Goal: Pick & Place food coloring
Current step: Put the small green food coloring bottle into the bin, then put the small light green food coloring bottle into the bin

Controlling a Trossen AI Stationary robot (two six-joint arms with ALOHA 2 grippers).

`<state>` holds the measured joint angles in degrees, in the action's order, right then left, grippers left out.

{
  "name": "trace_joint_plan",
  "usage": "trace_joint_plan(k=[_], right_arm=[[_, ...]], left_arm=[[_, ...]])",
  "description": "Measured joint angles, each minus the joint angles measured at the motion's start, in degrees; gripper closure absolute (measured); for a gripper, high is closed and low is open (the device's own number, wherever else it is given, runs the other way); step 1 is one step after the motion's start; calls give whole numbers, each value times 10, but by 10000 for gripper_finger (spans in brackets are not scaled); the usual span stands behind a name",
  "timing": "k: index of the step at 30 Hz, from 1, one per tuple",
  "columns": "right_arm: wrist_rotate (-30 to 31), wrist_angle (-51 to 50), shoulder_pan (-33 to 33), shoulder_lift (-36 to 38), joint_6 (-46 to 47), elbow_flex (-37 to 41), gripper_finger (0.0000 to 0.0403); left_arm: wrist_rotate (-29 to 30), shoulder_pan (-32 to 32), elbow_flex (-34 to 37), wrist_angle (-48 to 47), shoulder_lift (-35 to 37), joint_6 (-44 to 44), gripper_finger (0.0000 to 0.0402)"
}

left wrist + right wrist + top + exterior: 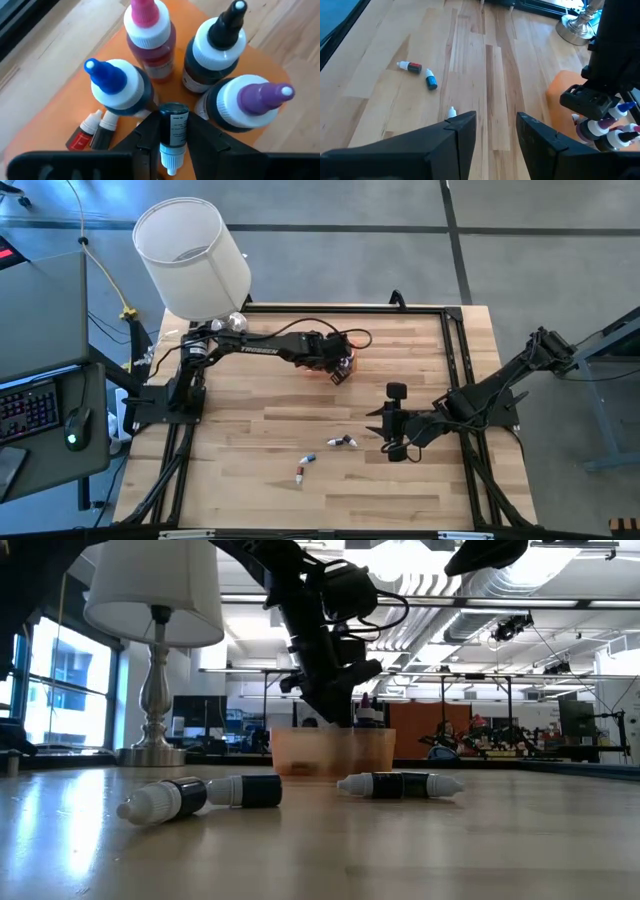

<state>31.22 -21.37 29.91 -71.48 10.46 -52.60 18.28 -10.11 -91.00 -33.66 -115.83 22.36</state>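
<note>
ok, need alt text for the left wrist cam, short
The left end effector is shut on a small dark dropper bottle, white cap pointing away from the camera, above an orange tray. Standing in the tray are four larger bottles with blue, pink, black and purple tips; two small bottles lie beside them.

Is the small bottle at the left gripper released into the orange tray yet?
No. The left gripper has its fingers shut on the small bottle, cap away from the wrist, above the orange tray.
</note>
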Motion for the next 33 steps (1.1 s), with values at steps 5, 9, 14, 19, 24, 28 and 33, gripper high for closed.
trace_joint_plan(k=[5, 9, 14, 19, 24, 28, 33], right_arm=[[0, 0, 0, 0, 4, 0, 269], [0, 0, 0, 0, 12, 0, 269], [-19, -19, 0, 0, 30, 0, 269], [-46, -45, 1, -16, 132, 0, 269], [-43, -20, -5, -72, 147, 0, 269], [-48, 22, -25, -131, 151, 0, 269], [-71, 66, -48, -198, 159, 0, 269]], left_arm=[[-13, 0, 0, -19, 0, -12, 283], [-16, 0, 0, -33, 0, -11, 253], [-66, 0, -10, -102, 23, 1, 251], [-99, 5, -65, -267, 62, 35, 255], [-22, 40, -82, -337, 108, 70, 255], [24, 87, -83, -369, 146, 105, 255], [77, 175, -82, -402, 172, 148, 255]])
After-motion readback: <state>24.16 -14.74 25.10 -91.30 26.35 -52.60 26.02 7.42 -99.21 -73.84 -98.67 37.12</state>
